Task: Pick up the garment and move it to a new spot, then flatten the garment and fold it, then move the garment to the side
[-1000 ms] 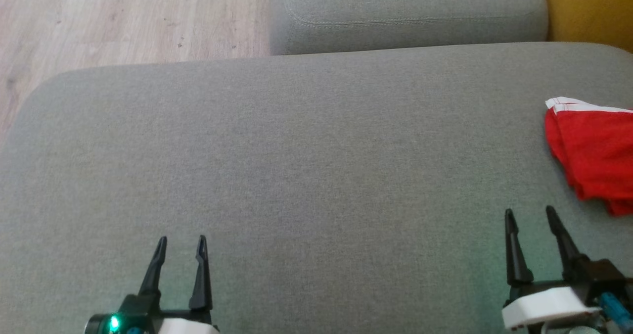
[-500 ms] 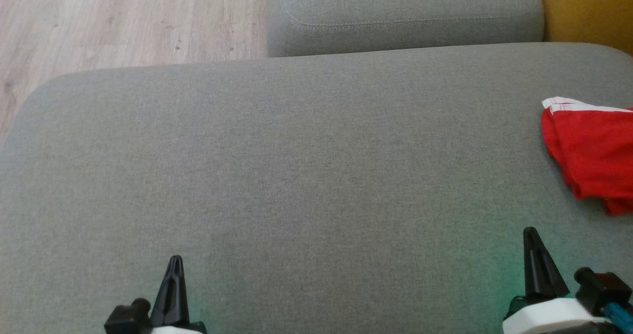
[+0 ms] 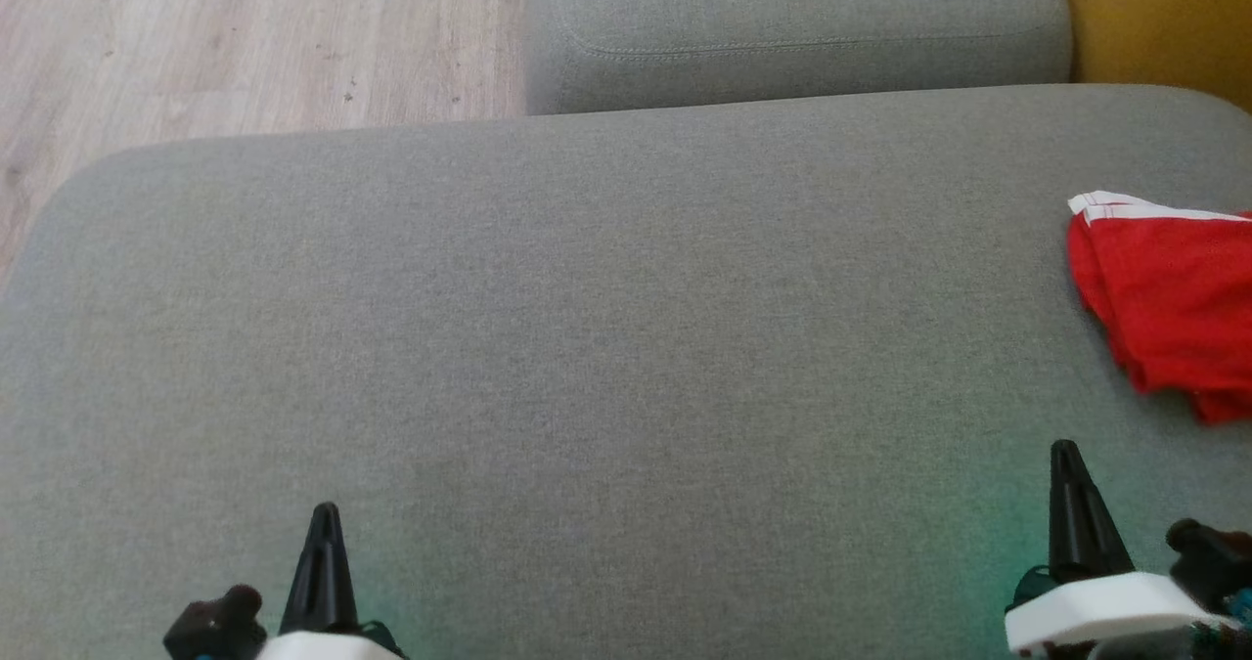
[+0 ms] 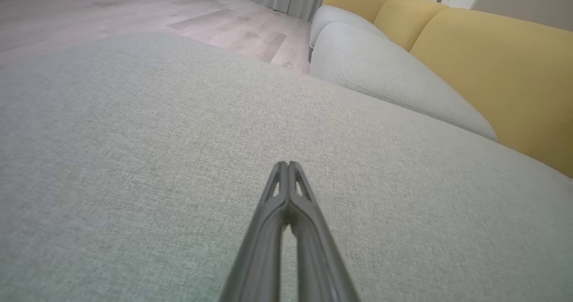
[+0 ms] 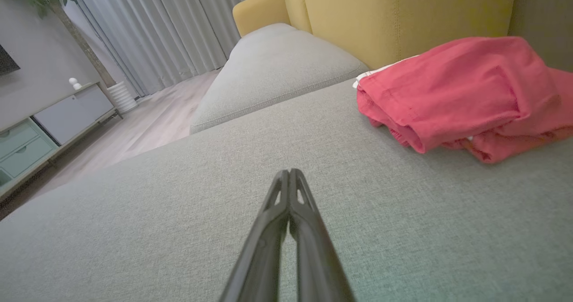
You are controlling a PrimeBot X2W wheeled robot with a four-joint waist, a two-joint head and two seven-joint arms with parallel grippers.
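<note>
The garment (image 5: 456, 96) is a red piece of thin cloth with a white band at one edge. It lies in a loose, partly folded heap at the right side of the grey seat (image 3: 587, 347), near the yellow backrest (image 5: 403, 20). I judge that it is light and soft, not fragile, and that it will sag and drape when it is lifted; its layers may slide on each other. A good place to take hold seems to be the near edge, where the folded layers make a thick lip, or else the white band. The right gripper (image 3: 1066, 455) hovers low over the seat, near the garment but apart from it, fingers pointing forward, jaws together on nothing. The left gripper (image 3: 324, 515) is well apart from the garment, at the left, in a like pose, jaws also together and empty.
</note>
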